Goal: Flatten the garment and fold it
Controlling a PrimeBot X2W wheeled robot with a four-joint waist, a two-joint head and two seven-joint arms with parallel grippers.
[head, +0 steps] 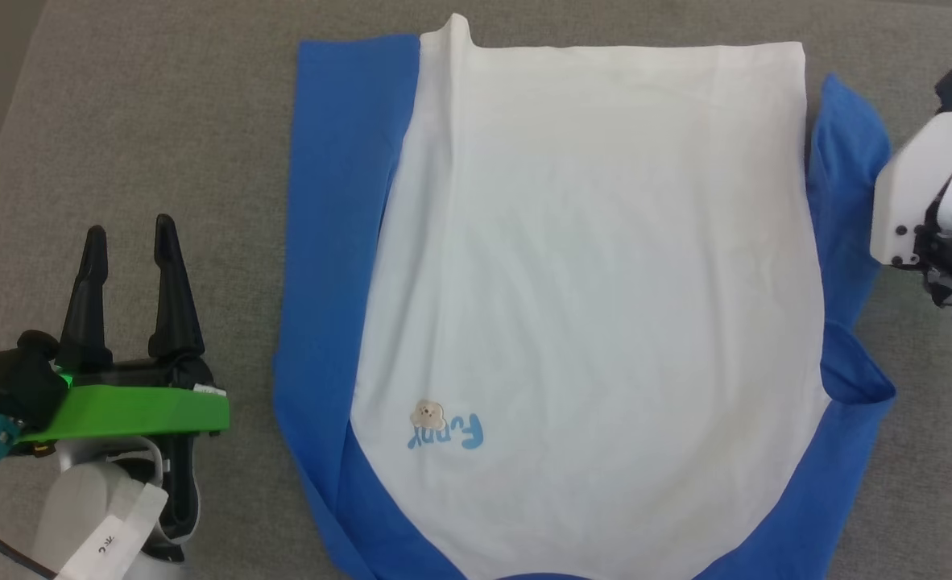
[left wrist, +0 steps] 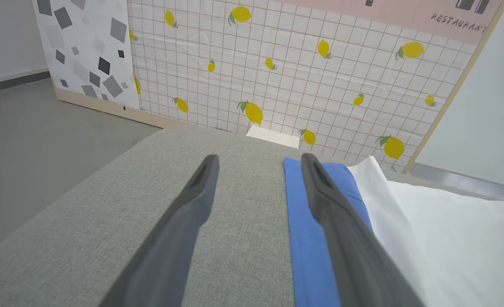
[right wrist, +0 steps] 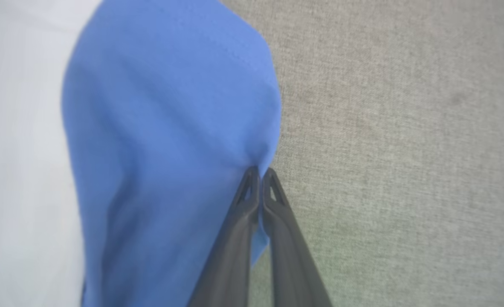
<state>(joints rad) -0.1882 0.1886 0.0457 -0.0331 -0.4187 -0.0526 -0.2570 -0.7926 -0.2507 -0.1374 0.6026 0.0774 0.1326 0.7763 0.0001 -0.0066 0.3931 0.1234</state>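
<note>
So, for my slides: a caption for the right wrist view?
Right gripper shut on the garment at its blue edge, above the grey surface.

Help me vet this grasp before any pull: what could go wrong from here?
1. The right gripper pinches only the very edge of the garment, at its bunched blue side; a pull may slip it free.
2. The left gripper is open over the grey surface, off the cloth, so nothing anchors that side; the whole shirt could drag rather than flatten.
</note>
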